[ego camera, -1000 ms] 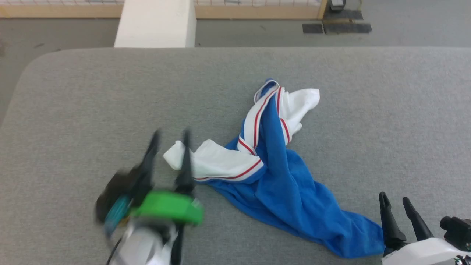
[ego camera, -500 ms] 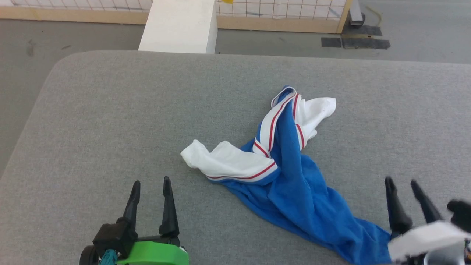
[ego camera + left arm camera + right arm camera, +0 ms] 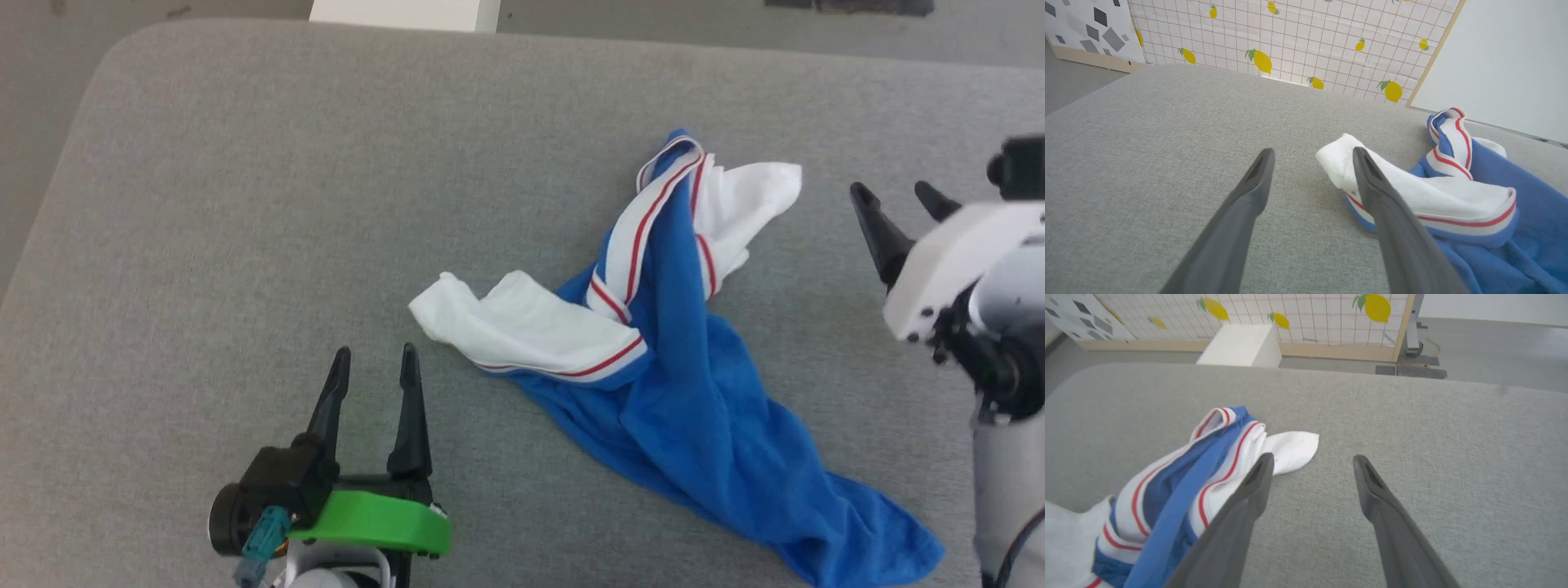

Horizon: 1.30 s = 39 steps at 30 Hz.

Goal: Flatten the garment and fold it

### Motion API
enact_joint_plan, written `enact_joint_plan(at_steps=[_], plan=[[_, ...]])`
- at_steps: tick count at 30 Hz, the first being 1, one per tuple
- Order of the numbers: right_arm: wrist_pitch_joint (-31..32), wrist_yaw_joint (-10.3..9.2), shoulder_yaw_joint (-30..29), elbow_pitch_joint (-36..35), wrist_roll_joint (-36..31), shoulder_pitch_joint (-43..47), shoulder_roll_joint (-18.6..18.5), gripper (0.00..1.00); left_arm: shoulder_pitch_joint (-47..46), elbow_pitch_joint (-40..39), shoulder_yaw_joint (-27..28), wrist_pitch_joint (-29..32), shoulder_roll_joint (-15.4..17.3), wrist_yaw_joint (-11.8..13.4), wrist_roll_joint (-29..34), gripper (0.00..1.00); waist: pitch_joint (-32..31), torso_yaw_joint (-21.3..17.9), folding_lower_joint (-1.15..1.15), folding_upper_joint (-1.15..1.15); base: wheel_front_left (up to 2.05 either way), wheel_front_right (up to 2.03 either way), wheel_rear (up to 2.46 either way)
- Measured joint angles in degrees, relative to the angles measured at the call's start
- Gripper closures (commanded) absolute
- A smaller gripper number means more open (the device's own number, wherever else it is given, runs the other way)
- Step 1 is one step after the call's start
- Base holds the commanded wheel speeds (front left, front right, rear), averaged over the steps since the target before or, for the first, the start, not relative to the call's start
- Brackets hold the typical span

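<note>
Zero steps done: seeing the garment [image 3: 669, 392] lying bunched and twisted on the grey table [image 3: 204, 204]; holding left gripper [image 3: 375, 353] and right gripper [image 3: 890, 189] spread wide, empty, flanking it; flattening and folding both pending.

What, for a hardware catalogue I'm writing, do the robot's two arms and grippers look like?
The left gripper has two long, dark, tapering fingers on a black base, with a bright green collar and a teal connector by a white wrist. The right gripper has the same dark fingers on a white housing, with a black joint, a pale grey forearm and a dark cable.
</note>
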Motion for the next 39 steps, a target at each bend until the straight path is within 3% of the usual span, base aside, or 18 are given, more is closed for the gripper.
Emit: enact_joint_plan(at_steps=[5, 11, 18, 19, 20, 21, 27, 31, 34, 35, 39], plan=[[6.6, 0.0, 0.8, 6.8, -1.6, -6.8, -2.8, 0.0, -2.2, 0.4, -1.3, 0.0, -0.2, -0.3, 0.0, 0.0, 3.0, 1.9, 0.0, 0.0, 0.0, 0.0, 0.0], [12.6, 0.0, -0.8, 13.7, -2.6, -10.9, -2.1, 0.0, -3.7, 0.5, -3.6, 0.0, -0.3, 0.0, -1.1, 0.0, 5.5, 5.4, 0.0, 0.0, 0.0, 0.0, 0.0], [13.6, -0.01, -3.4, 18.4, -6.3, -13.2, -1.2, 0.0, -4.3, 0.9, -6.0, 0.0, -0.3, 0.9, -2.9, 0.0, 7.5, 9.7, 0.0, 0.0, 0.0, 0.0, 0.0], [13.7, -0.01, -3.8, 18.7, -6.8, -13.6, -1.1, 0.55, -4.3, 0.9, -6.2, 0.0, -0.3, 1.1, -3.1, 0.0, 7.7, 10.3, 0.0, 0.0, 0.0, 0.0, 0.0], [13.7, -0.01, -3.9, 18.8, -7.3, -14.0, -1.1, 0.68, -4.3, 0.9, -6.3, 0.0, -0.3, 1.2, -3.1, 0.0, 8.0, 10.8, 0.0, 0.0, 0.0, 0.0, 0.0], [13.7, -0.01, -3.9, 18.7, -7.7, -14.2, -1.2, 1.0, -4.3, 0.9, -6.3, 0.0, -0.3, 1.3, -3.1, 0.0, 8.2, 11.2, 0.0, 0.0, 0.0, 0.0, 0.0], [10.2, 0.0, -2.4, 17.6, -5.7, -12.9, -2.5, 1.0, -4.2, 2.0, -5.6, 0.0, -0.3, 1.6, -3.1, 0.0, 7.6, 11.6, 0.0, 0.0, 0.0, 0.0, 0.0], [9.2, 0.0, -4.4, 14.2, -1.7, -10.0, -4.1, 1.0, -3.7, 2.6, -4.3, 0.0, -0.4, 1.5, -3.1, 0.0, 5.6, 10.7, 0.01, 0.0, 0.0, 0.0, 0.0], [9.6, 0.0, -8.8, 10.3, -0.6, -7.7, -6.6, 1.0, -2.4, 3.0, -3.2, 0.0, -0.4, 1.2, -3.1, 0.0, 3.6, 9.4, 0.01, 0.0, 0.0, 0.0, 0.0], [10.4, 0.0, -15.7, 6.6, -0.8, -4.7, -10.1, 1.0, -1.4, 3.1, -2.5, 0.0, -0.4, 1.0, -3.1, 0.0, 1.7, 7.7, 0.0, 0.0, 0.0, 0.0, 0.0], [11.2, 0.0, -25.5, 3.5, -2.3, 1.0, -14.0, 1.0, -1.1, 2.9, -1.5, 0.0, -0.4, 0.5, -3.0, 0.0, 0.0, 5.7, 0.0, 0.0, 0.0, 0.0, 0.0]])
